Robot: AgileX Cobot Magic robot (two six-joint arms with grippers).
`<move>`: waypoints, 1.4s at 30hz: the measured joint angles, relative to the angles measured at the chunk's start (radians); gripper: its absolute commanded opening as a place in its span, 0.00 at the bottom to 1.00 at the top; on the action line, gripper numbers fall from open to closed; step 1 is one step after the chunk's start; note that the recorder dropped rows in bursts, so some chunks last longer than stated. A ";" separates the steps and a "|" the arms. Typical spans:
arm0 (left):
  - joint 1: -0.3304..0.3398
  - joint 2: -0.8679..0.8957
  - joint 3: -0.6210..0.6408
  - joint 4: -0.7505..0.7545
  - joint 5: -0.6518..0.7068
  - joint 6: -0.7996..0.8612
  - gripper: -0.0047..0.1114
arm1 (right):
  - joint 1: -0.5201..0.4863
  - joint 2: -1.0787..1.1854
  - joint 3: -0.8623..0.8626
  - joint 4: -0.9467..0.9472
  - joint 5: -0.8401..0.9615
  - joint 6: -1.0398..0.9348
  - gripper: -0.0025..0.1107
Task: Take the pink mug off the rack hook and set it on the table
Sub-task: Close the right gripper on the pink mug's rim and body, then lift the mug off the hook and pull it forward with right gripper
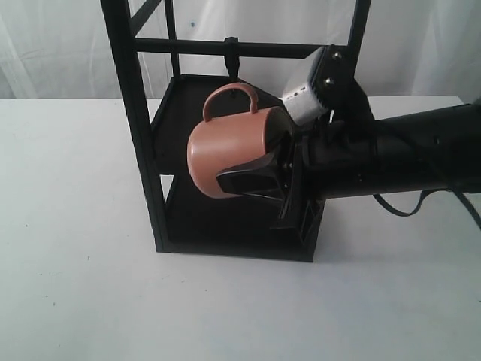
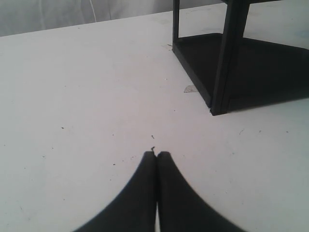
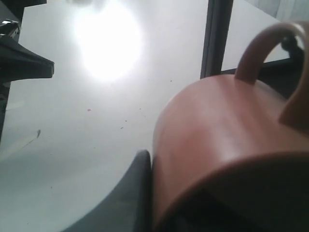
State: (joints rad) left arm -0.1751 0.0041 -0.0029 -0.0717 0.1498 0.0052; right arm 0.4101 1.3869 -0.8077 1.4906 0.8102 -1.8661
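Observation:
The pink mug (image 1: 225,147) lies on its side in the air inside the rack (image 1: 139,135), handle up. Its handle still hangs on the rack hook (image 1: 232,62) on the crossbar. My right gripper (image 1: 252,169) is shut on the mug's wall. One finger (image 3: 137,193) presses the outside of the pink mug (image 3: 227,130); the other is hidden inside it. My left gripper (image 2: 157,155) is shut and empty, well above the table (image 2: 87,96), near the rack (image 2: 224,58). It is out of the exterior view.
The rack's lower shelf (image 1: 225,226) lies right under the mug, and a front post (image 1: 146,173) stands to its left. White table (image 1: 75,286) spreads to the left and in front of the rack. A white curtain hangs behind.

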 measured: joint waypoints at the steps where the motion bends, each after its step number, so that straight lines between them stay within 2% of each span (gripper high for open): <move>1: 0.000 0.000 0.000 0.000 0.000 0.000 0.04 | 0.000 0.000 0.000 0.002 0.000 -0.002 0.02; 19: 0.000 0.000 0.000 0.000 0.000 0.000 0.04 | 0.000 -0.067 0.000 0.017 0.054 -0.006 0.02; 33: 0.000 0.000 0.000 0.000 0.000 0.000 0.04 | 0.000 -0.082 0.000 -0.014 0.279 -0.006 0.02; 38: 0.000 0.000 0.000 0.000 0.000 0.000 0.04 | 0.073 -0.082 0.000 -0.199 0.294 0.144 0.02; 42: 0.000 0.000 0.000 0.000 0.000 0.000 0.04 | 0.157 -0.082 0.000 -0.479 0.264 0.392 0.02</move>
State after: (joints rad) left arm -0.1751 0.0041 -0.0029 -0.0717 0.1498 0.0052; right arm 0.5674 1.3044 -0.8077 1.0120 1.0746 -1.4737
